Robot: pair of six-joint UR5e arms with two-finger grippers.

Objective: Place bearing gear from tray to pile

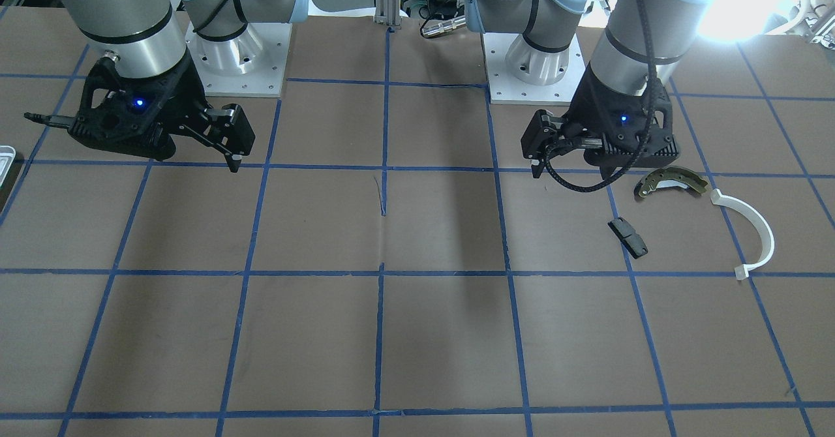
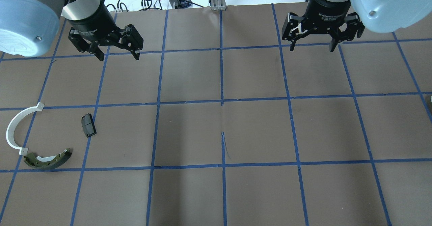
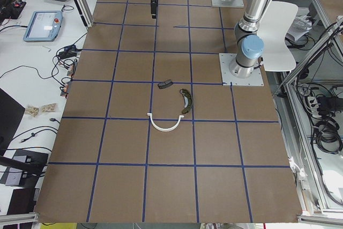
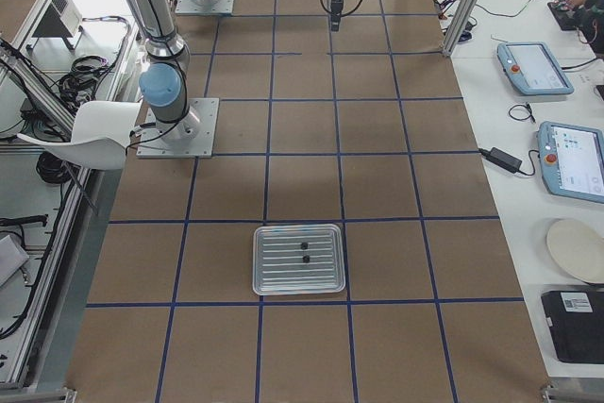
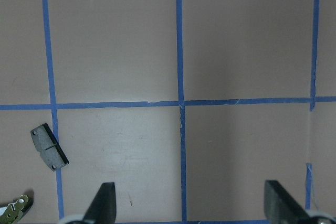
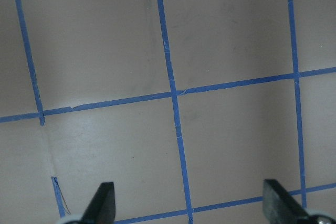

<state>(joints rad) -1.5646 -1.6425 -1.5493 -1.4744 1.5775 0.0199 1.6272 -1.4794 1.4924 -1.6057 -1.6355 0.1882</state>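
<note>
- on the tray [image 4: 274, 280], well apart from the pile [image 2: 88, 125], lie two small dark parts [image 4: 293, 245], likely the bearing gear.
- left gripper [image 2: 118, 57] and right gripper [image 2: 312, 49] hang spread, empty.
- likely next: right gripper reaches to the tray.

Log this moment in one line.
left gripper open; right gripper open; tray: two small dark parts; pile: brake shoe, white half-ring, black block

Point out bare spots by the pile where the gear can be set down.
Bare table lies between the white half-ring and the black block, and across the wide middle squares beyond the block toward the centre. It is crowded only where the half-ring's end nears the brake shoe.
</note>
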